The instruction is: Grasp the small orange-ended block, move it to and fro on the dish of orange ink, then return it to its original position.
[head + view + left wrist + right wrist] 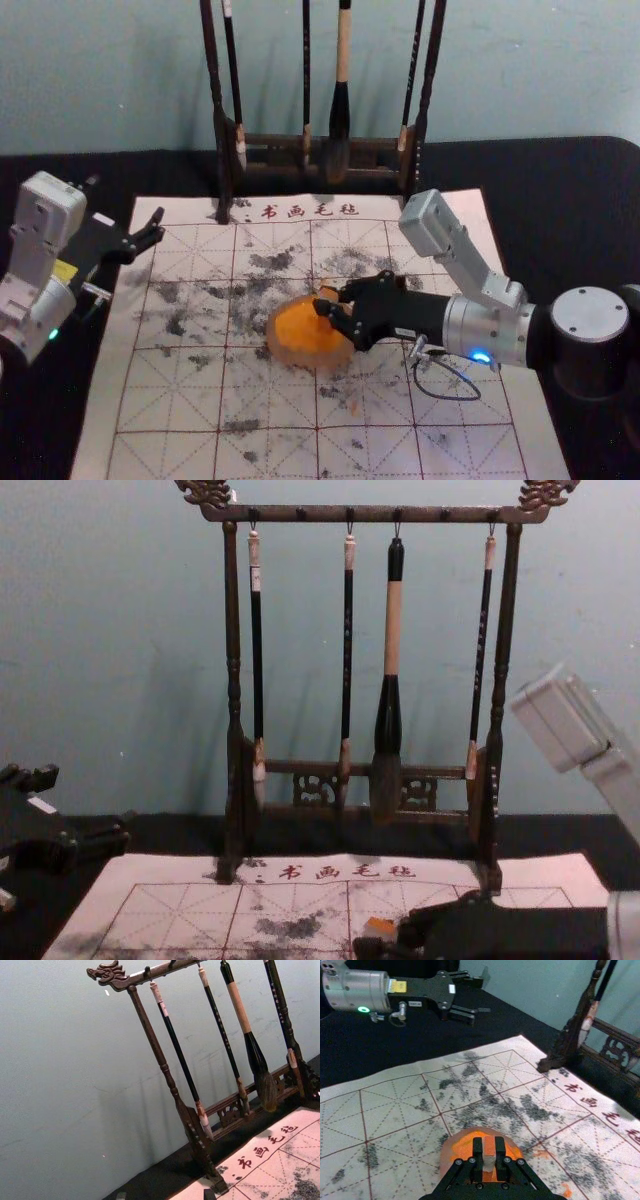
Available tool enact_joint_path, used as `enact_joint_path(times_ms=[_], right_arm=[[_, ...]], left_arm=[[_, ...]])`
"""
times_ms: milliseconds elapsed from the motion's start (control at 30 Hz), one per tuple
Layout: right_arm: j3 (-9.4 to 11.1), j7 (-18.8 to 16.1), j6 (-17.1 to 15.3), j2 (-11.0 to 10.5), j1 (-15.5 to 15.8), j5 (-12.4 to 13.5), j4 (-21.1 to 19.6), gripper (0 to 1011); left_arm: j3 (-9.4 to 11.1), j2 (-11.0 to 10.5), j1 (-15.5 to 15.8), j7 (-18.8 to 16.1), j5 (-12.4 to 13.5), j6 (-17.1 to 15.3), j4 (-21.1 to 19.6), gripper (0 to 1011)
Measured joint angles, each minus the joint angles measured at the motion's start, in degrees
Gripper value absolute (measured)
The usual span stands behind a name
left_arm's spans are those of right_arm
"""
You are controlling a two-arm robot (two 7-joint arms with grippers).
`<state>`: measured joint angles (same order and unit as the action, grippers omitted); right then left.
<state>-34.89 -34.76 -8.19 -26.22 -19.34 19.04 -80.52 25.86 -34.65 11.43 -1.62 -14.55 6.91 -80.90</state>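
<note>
Block (pixel 489 1154) in right gripper (pixel 324 300), over one dish (pixel 284 342), four brushes (pixel 391 705), left gripper (pixel 158 226) apart

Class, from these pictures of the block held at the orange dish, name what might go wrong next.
The block might twist or slip, pinched only between the right hand's fingertips. A stroke carried too far might nudge the dish, which sits loose-looking on the mat. Drips might stain the mat, which bears orange marks.
</note>
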Motion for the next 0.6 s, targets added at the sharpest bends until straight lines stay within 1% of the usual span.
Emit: enact_joint_path(times_ms=[233,467,600], right_arm=[[-1.0,-0.7,0.0,0.7,-0.2,0.2,0.1,111],[-2.2,-1.2,0.3,2.5,-1.8,0.2,1.9,111],[-2.5,-1.2,0.5,3.3,-2.8,0.1,3.4,111]], left_arm=[[0.0,0.0,0.0,0.0,0.0,0.0,0.0,1001],[0.0,0.0,0.0,0.0,0.0,0.0,0.0,1001],[0.0,0.0,0.0,0.0,0.0,0.0,0.0,1001]])
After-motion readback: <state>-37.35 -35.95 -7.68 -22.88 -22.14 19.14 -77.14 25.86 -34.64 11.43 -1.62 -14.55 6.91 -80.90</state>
